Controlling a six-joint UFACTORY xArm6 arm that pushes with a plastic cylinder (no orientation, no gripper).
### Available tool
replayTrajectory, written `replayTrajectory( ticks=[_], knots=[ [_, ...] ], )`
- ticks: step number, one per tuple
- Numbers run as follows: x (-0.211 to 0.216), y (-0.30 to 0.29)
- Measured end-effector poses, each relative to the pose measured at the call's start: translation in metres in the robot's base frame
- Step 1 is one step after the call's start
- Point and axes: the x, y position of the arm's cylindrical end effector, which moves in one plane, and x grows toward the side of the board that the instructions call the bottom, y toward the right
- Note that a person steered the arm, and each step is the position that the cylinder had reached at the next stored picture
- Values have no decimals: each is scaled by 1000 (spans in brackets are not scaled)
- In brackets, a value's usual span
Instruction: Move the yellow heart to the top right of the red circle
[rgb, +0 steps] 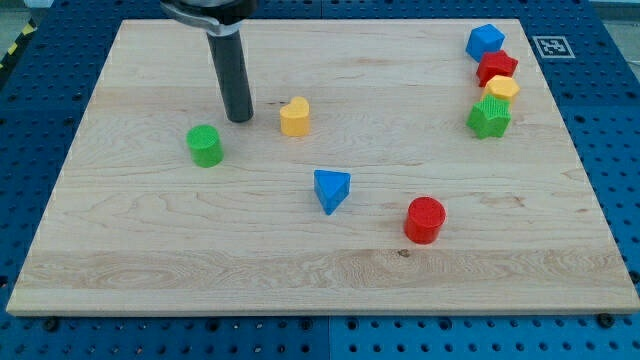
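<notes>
The yellow heart (295, 116) lies on the wooden board (150, 250), left of centre in the upper half. The red circle (425, 219) lies lower, to the view's right of centre. My tip (239, 119) rests on the board just to the left of the yellow heart, with a small gap between them. The rod rises straight up out of the view's top.
A green circle (205, 145) lies left and below my tip. A blue triangle (331, 189) lies between the heart and the red circle. At the top right stand a blue block (485, 41), a red block (497, 67), a yellow block (502, 89) and a green block (489, 117).
</notes>
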Motion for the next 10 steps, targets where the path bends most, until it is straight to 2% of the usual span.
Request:
replayTrajectory(
  ticks=[1, 3, 7, 10],
  knots=[
    [-5, 7],
    [15, 64],
    [111, 187],
    [119, 252]
  ],
)
